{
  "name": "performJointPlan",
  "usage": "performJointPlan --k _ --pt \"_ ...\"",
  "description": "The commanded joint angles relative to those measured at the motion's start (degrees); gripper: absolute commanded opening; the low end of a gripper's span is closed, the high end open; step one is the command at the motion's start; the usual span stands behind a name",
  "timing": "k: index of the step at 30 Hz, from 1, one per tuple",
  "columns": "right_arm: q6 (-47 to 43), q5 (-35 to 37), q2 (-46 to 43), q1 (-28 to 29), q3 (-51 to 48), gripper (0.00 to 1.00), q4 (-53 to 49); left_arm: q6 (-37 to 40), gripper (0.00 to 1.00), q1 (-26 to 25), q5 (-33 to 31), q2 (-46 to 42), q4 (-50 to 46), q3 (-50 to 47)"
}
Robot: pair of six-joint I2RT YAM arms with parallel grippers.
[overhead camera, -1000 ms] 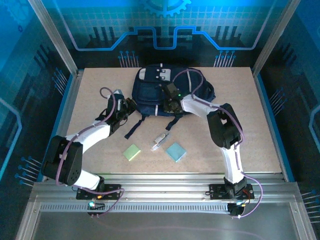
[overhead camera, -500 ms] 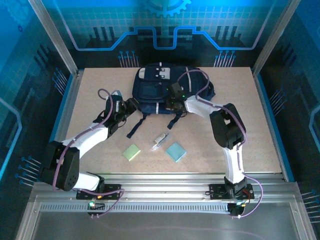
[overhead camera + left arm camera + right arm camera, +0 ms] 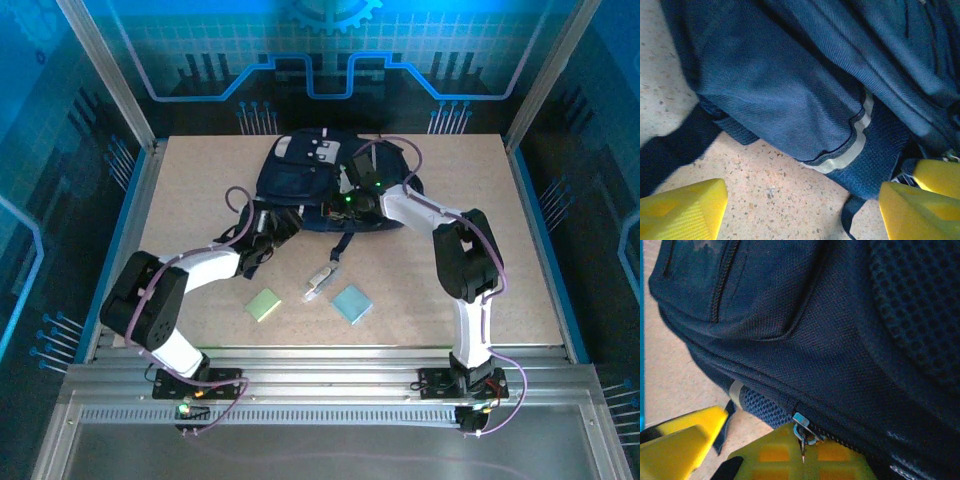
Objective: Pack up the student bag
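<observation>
The student bag [image 3: 300, 180], a dark navy backpack, lies at the back middle of the table. In the right wrist view my right gripper [image 3: 803, 454] is shut on a small metal zipper pull [image 3: 801, 421] at the bag's [image 3: 840, 340] lower seam. From above, that gripper [image 3: 344, 207] sits at the bag's near edge. My left gripper [image 3: 277, 224] is just left of it, by the bag's near left corner. Its yellow fingers [image 3: 682, 209] stand wide open over bare table, in front of the bag's pale-striped corner [image 3: 852, 150].
A green square pad [image 3: 264, 303], a small white-grey object [image 3: 318, 283] and a pale blue square pad [image 3: 351, 303] lie on the table [image 3: 200, 180] in front of the bag. A black strap [image 3: 341, 247] trails from the bag toward them. Metal frame posts stand around the table.
My left gripper has opened and swung right to the bag's near left corner. My right gripper has closed at the zipper, and the bag's near edge has bunched up.
</observation>
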Motion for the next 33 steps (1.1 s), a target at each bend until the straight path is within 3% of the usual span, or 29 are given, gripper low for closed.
performJointPlan --k 1,4,7,14,15,24,29,32,33 --pt "1.3 -8.1 -3.4 0.7 1.7 0.0 2.7 1.0 0.78 -0.5 -2.2 2.6 2.5 3.8" --pt "1.3 -10.4 -4.1 0.7 1.6 0.0 3.0 1.6 0.75 -0.4 -3.9 5.9 2.8 5.6" --pt "0.1 -12.0 -4.8 0.7 1.6 0.0 1.4 2.4 0.65 -0.1 -5.7 8.6 4.1 7.1" --pt "-8.2 -7.7 -7.6 0.1 -3.1 0.0 -8.0 4.0 0.04 2.1 -9.1 12.0 6.4 9.8" --pt "-10.0 -5.9 -7.9 -0.3 -4.1 0.0 -10.0 4.0 0.0 2.6 -9.4 12.2 6.5 10.1" --pt "-19.3 13.0 -9.9 -6.1 -12.1 0.0 -19.5 5.9 0.0 5.6 -10.0 11.7 5.1 11.1" --pt "-17.1 10.9 -12.8 -5.4 -11.1 0.0 -17.8 5.1 0.0 5.6 -7.2 9.8 5.1 10.2" --pt "-12.6 10.5 -14.0 -2.4 -9.7 0.1 -15.1 3.5 0.02 5.2 -5.5 6.4 5.5 7.9" --pt "-10.7 10.8 -14.2 -1.1 -9.4 0.19 -13.6 3.3 0.04 4.9 -5.8 5.1 5.8 6.9"
